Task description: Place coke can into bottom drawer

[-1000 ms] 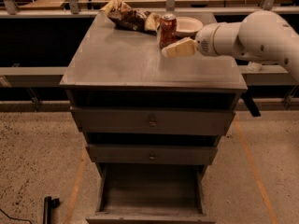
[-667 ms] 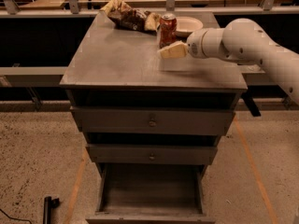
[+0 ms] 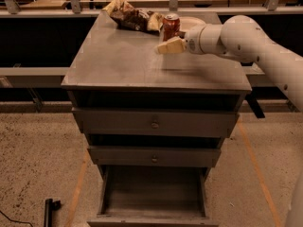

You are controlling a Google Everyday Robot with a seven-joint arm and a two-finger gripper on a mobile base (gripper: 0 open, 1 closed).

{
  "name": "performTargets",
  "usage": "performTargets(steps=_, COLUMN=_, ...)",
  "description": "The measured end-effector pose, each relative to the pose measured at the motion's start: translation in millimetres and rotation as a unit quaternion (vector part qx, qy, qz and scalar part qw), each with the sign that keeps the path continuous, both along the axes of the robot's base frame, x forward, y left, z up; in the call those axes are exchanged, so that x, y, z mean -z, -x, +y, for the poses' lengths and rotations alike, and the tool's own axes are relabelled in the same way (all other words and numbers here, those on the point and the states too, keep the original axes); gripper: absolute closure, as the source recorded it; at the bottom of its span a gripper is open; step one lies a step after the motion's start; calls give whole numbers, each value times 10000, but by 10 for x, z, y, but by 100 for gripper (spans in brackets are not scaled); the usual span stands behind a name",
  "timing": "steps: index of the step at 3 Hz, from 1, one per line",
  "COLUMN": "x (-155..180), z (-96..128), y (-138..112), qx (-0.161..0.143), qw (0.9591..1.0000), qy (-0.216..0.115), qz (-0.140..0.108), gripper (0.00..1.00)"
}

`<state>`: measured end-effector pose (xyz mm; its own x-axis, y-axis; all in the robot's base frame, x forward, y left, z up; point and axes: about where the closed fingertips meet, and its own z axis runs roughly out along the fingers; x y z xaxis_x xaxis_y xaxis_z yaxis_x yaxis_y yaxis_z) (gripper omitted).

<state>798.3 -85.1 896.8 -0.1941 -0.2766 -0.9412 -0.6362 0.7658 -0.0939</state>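
The small red cylindrical coke can (image 3: 171, 26) is seen upright, long axis vertical, at the far side of the grey cabinet top (image 3: 118, 65). It is just beyond the cream-tipped gripper (image 3: 169, 46). The gripper is pointed left, and the white arm (image 3: 246, 41) is extended level from the right. The gripper is parted. The deep grey bottom drawer (image 3: 154, 193) is open below.

Three drawers (image 3: 155, 123) (image 3: 154, 156) (image 3: 154, 195), one coke can (image 3: 171, 26), end effector (image 3: 165, 47) near.
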Motion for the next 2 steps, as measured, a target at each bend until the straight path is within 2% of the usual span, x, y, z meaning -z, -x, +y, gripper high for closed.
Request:
performTargets(steps=1, x=-116, z=149, y=-133, qx=-123, qw=9997, qy=-24, qz=-229, gripper=0)
performTargets(steps=2, x=-218, z=351, y=-401, qx=-219, qw=9988, qy=-139, qz=-413, gripper=4)
